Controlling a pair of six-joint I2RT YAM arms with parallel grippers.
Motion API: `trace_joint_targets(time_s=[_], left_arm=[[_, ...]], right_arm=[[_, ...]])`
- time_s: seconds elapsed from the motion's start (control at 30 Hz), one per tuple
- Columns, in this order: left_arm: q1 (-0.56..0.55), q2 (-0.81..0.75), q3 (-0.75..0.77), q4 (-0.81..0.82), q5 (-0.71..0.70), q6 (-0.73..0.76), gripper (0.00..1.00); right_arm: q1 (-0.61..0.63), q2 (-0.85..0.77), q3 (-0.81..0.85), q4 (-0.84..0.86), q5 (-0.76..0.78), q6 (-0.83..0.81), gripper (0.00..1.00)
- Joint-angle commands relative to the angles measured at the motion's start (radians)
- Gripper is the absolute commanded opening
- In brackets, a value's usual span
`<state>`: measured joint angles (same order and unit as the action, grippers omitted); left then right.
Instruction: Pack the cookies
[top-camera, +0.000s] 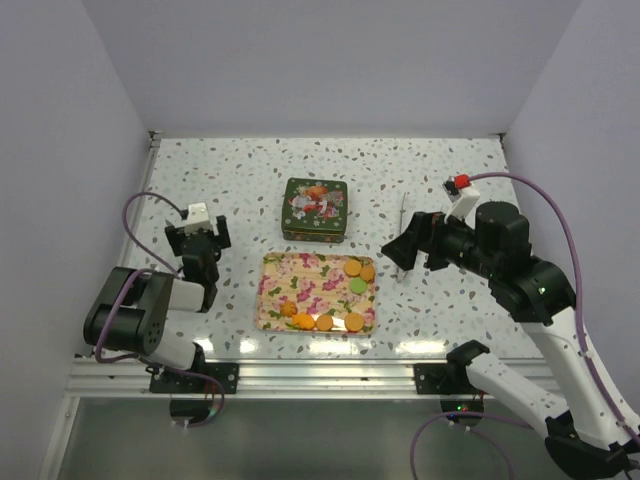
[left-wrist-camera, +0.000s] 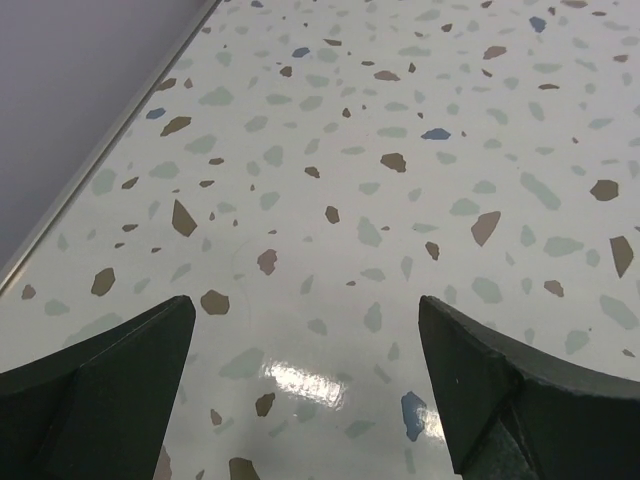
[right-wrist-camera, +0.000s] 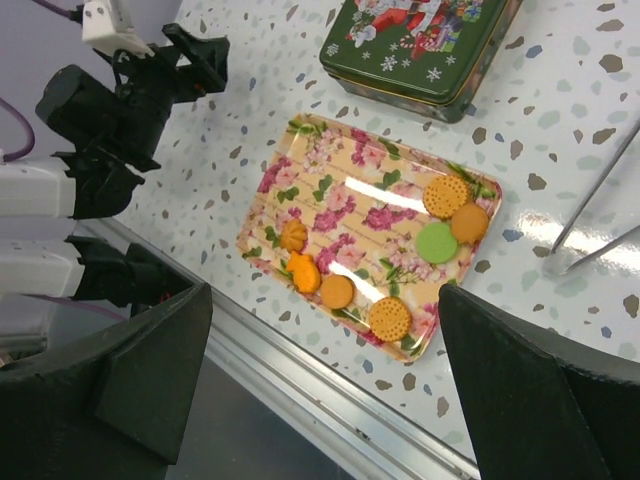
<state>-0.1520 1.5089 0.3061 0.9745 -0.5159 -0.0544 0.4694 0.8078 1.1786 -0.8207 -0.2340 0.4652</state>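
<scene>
Several cookies lie on a floral tray (top-camera: 308, 282) at the table's middle front: two orange rounds (top-camera: 359, 269) and a green one (top-camera: 357, 286) at its right, a row of orange ones (top-camera: 324, 322) along its near edge. The right wrist view shows the same tray (right-wrist-camera: 330, 215), the green cookie (right-wrist-camera: 436, 242) and the orange ones (right-wrist-camera: 336, 291). My right gripper (top-camera: 402, 250) (right-wrist-camera: 325, 292) is open and empty, raised to the right of the tray. My left gripper (top-camera: 203, 233) (left-wrist-camera: 305, 305) is open and empty over bare table, left of the tray.
A closed green Christmas tin (top-camera: 315, 209) (right-wrist-camera: 420, 40) stands just behind the tray. Metal tongs (top-camera: 404, 232) (right-wrist-camera: 600, 205) lie on the table right of the tray, under my right gripper. White walls close in the left, back and right sides.
</scene>
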Motion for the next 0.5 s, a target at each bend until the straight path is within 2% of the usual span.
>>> trace_joint_targets(time_s=[0.0,0.03,0.07,0.13,0.2,0.27,0.3,0.47], left_arm=[[0.043,-0.033,-0.111,0.301,0.123,0.034,1.00],[0.051,-0.027,-0.145,0.350,0.182,0.033,1.00],[0.052,0.005,-0.180,0.489,0.194,0.048,1.00],[0.052,-0.012,-0.147,0.381,0.194,0.042,1.00],[0.052,0.014,-0.156,0.443,0.186,0.050,1.00],[0.052,-0.003,-0.153,0.397,0.150,0.019,1.00],[0.052,0.005,-0.162,0.429,0.119,0.019,1.00],[0.052,0.005,-0.160,0.432,0.117,0.016,1.00]], right_arm=[[0.000,-0.009,0.004,0.000,0.015,-0.025,0.99],[0.000,-0.010,-0.011,0.014,0.009,-0.017,0.99],[0.000,-0.004,-0.013,0.041,0.001,0.001,0.99],[0.000,0.001,-0.010,0.063,0.001,0.027,0.99],[0.000,0.017,0.006,0.063,0.005,0.041,0.99],[0.000,0.040,0.019,0.060,0.010,0.072,0.99],[0.000,0.047,0.038,0.052,0.013,0.082,0.99],[0.000,0.036,0.039,0.081,0.024,0.144,0.99]])
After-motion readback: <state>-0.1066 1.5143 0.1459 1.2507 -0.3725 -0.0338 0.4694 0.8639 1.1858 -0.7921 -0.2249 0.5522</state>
